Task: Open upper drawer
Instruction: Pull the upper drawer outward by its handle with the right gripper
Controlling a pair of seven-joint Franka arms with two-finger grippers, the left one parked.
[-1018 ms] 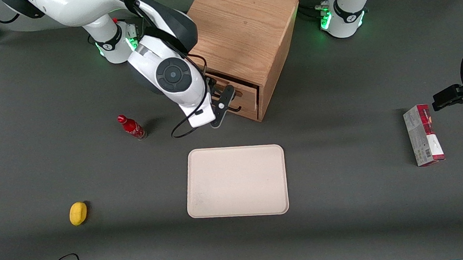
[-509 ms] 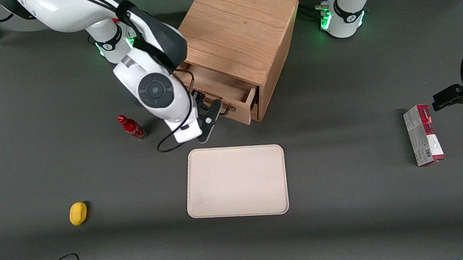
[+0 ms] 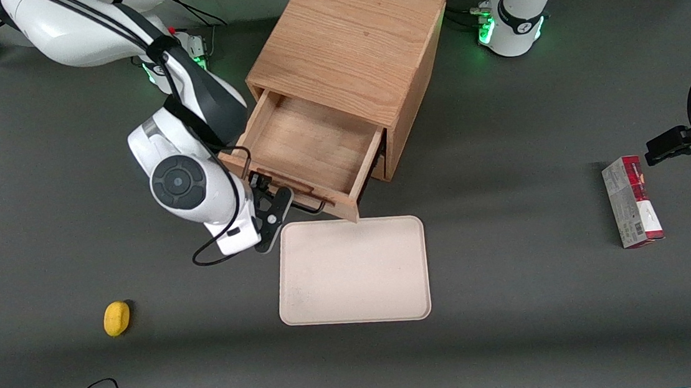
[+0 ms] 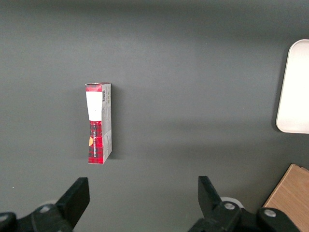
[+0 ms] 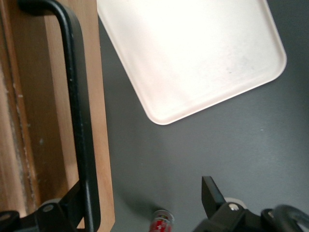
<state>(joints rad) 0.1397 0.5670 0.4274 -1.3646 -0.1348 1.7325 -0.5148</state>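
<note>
Here we see the upper drawer (image 3: 307, 144) pulled well out of the oak cabinet (image 3: 348, 44), its bare wooden floor showing and its front edge reaching just over the tray's (image 3: 352, 271) nearest corner region. The pincer (image 3: 272, 216) sits at the drawer's front, at the end of the black handle (image 3: 296, 204) nearer the working arm. In the right wrist view the handle (image 5: 79, 121) runs along the drawer front (image 5: 99, 96), one finger (image 5: 63, 210) lies against it and the other finger (image 5: 212, 195) stands well apart over the bare surface (image 5: 231, 145), so we read the pincer (image 5: 140, 205) as released, its jaws spread and clasping nothing. The tray (image 5: 193, 53) shows beside the drawer front there, and a red bottle's base (image 5: 160, 224) peeks in between the fingers.

On the surface (image 3: 69, 180) we find a yellow lemon-like object (image 3: 117, 318) toward the working arm's end, nearer the front camera than the pincer. A red and grey box (image 3: 632, 201) lies flat toward the parked arm's end; the left wrist view shows the same box (image 4: 98, 123) and a corner of the tray (image 4: 294, 87).
</note>
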